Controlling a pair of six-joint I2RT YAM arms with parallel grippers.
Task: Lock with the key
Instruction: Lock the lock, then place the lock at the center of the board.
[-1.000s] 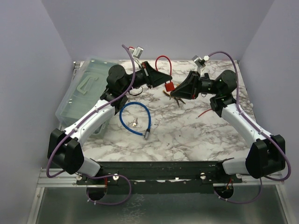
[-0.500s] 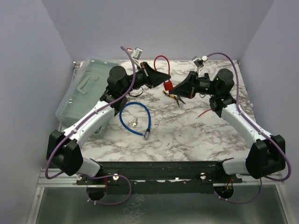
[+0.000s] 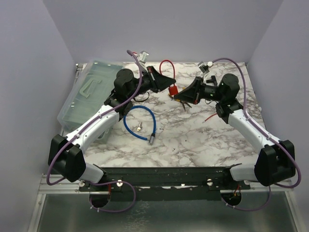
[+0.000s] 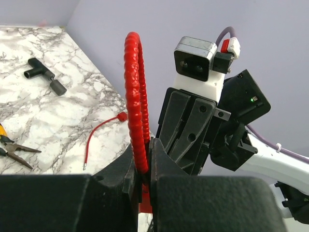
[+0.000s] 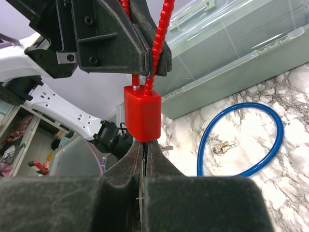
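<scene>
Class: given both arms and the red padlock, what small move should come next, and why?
Probably a small twist of the right pincer, as if turning a key. It is shut directly beneath the red padlock body, while the left pincer clamps the red cable, steadying it. The key itself is hidden in its grip, so this is tentative.

Whatever the right gripper (image 5: 143, 149) pinches under the red padlock (image 5: 141, 113) is hidden.
</scene>
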